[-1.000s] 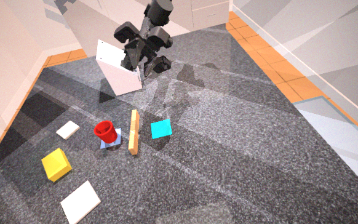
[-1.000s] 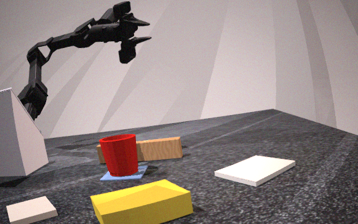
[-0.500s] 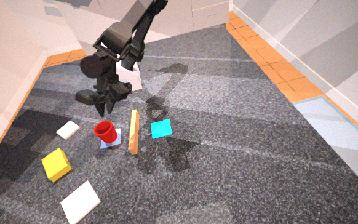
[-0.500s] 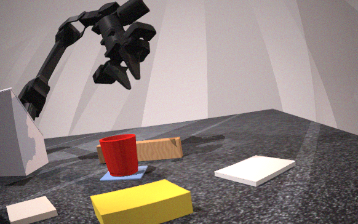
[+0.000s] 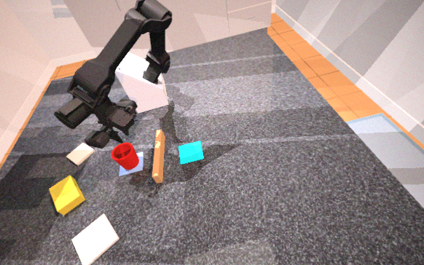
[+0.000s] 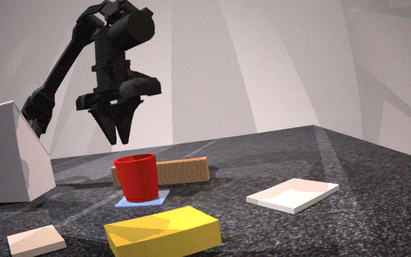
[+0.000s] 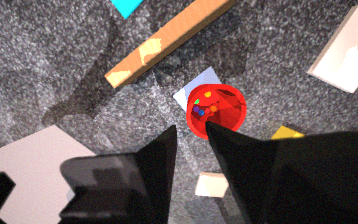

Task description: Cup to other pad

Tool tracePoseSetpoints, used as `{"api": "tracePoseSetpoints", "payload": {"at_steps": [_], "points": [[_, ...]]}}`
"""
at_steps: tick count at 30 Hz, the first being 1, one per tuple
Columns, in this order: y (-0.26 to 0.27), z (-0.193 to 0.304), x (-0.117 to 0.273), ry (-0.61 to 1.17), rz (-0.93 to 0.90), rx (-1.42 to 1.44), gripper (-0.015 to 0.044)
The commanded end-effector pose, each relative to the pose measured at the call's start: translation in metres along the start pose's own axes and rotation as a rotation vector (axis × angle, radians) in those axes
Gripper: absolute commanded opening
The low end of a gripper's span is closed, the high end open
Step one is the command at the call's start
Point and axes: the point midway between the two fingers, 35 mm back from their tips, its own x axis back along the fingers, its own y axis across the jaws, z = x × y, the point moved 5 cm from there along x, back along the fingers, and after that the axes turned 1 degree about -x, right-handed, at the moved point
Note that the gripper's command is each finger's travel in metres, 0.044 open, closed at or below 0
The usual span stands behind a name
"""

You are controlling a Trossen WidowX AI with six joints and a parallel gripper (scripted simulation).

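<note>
My black parallel-jaw gripper [image 5: 118,140] [image 6: 118,142] [image 7: 190,127] is partly open, nothing between the fingers, tips pointing down. Red round cup [image 5: 124,156] [image 6: 138,180] [image 7: 231,116] is upright below the tips and slightly off to one side, not touching them. It sits on the thin light-blue square pad [image 5: 138,167] [image 6: 163,198] [image 7: 202,82]. I see small multicoloured marbles [image 7: 201,112] inside. Flat cyan pad [image 5: 191,153] [image 7: 127,6] is farther from the gripper, past the cup. Long wooden bar [image 5: 158,156] [image 6: 183,171] [image 7: 170,42] lies between both pads, in the way. Farther out than the cup: yellow rectangular block [image 5: 67,196] [image 6: 166,229] [image 7: 285,134] and flat white slab [image 5: 95,240] [image 6: 293,195] [image 7: 340,55]. Small cream slab [image 5: 81,153] [image 6: 35,240] [image 7: 211,185] is near, lower than the gripper.
</note>
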Motion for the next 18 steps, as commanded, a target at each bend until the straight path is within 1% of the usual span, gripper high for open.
{"api": "tracePoseSetpoints", "payload": {"at_steps": [1,18], "points": [[-0.002,0.002,0.001,-0.015,-0.004,0.014,0.0148],[-0.003,0.001,-0.024,-0.015,-0.003,0.014,0.0148]]}}
